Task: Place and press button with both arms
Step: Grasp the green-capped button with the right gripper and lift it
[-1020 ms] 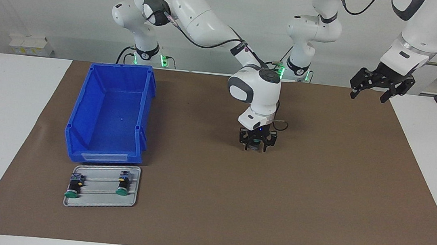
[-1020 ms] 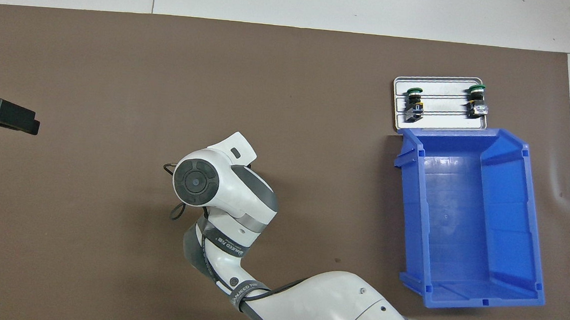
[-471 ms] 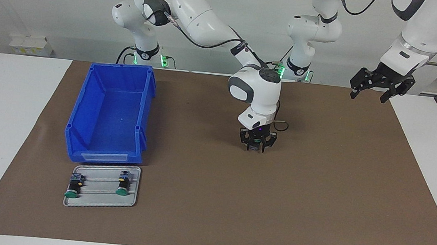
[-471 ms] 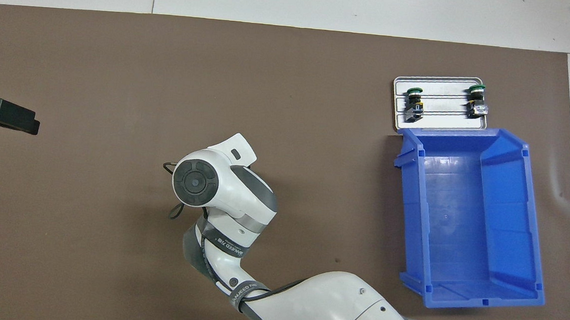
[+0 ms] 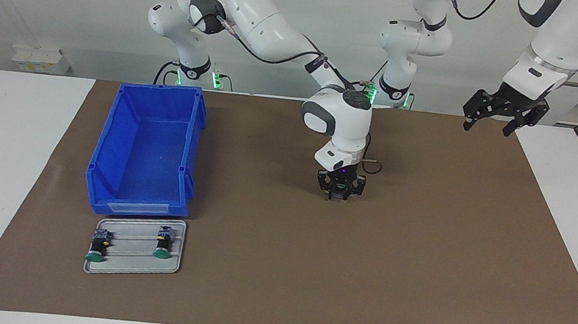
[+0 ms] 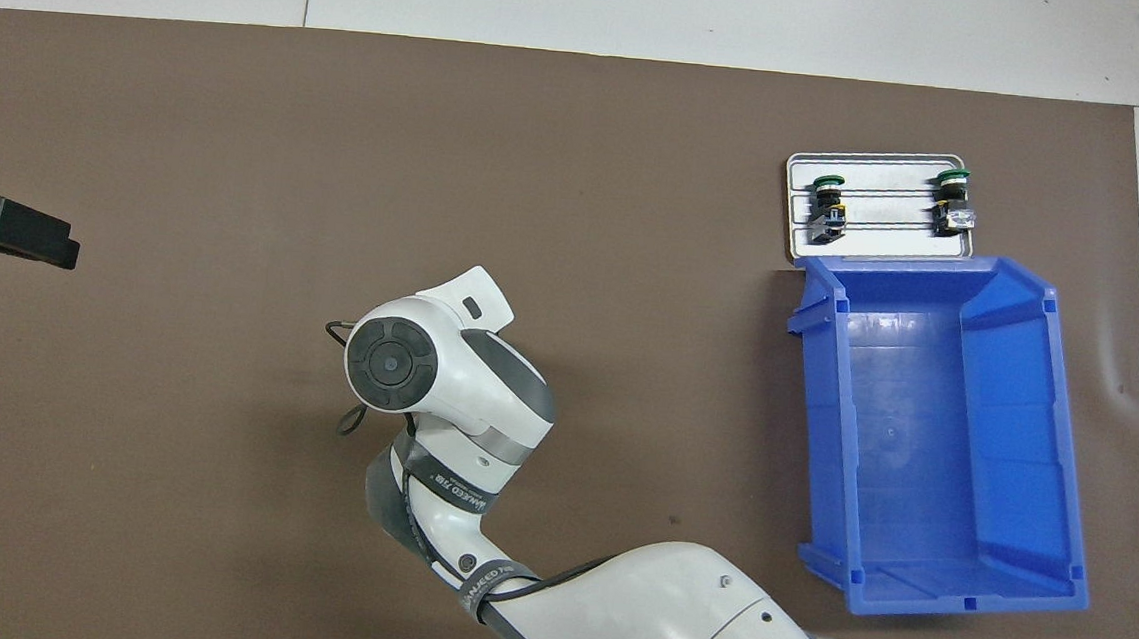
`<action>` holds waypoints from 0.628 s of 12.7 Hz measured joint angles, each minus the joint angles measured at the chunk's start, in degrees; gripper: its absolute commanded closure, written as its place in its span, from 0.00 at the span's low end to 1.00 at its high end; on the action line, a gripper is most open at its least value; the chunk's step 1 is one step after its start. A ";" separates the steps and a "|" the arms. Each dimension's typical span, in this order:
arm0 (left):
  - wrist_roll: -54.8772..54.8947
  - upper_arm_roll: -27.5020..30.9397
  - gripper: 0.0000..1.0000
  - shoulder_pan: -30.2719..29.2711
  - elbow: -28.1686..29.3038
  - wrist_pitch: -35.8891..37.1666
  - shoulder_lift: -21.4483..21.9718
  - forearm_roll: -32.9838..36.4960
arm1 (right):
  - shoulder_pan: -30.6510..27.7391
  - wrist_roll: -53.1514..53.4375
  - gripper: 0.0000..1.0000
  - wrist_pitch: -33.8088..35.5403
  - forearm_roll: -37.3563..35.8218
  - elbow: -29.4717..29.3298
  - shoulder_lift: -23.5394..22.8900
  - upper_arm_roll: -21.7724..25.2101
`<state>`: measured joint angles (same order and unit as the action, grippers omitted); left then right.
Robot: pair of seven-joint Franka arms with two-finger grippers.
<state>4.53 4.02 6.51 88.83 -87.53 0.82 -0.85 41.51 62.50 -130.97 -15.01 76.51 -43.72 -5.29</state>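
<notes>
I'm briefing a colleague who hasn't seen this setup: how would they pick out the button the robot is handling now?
Start at the brown mat covering the table and go to its middle, where the right gripper points straight down at the mat. The button sits between its fingers, a bit of green showing. It is the only one off the metal tray beside the blue bin, where two others lie.
</notes>
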 measured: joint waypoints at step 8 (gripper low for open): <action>0.00 0.00 0.00 0.00 0.00 0.00 0.00 0.00 | -0.68 0.04 0.76 0.10 0.00 -0.09 -0.01 0.00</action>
<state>4.53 4.02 6.51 88.83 -87.53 0.82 -0.85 40.83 62.54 -130.87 -15.01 76.43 -43.73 -5.29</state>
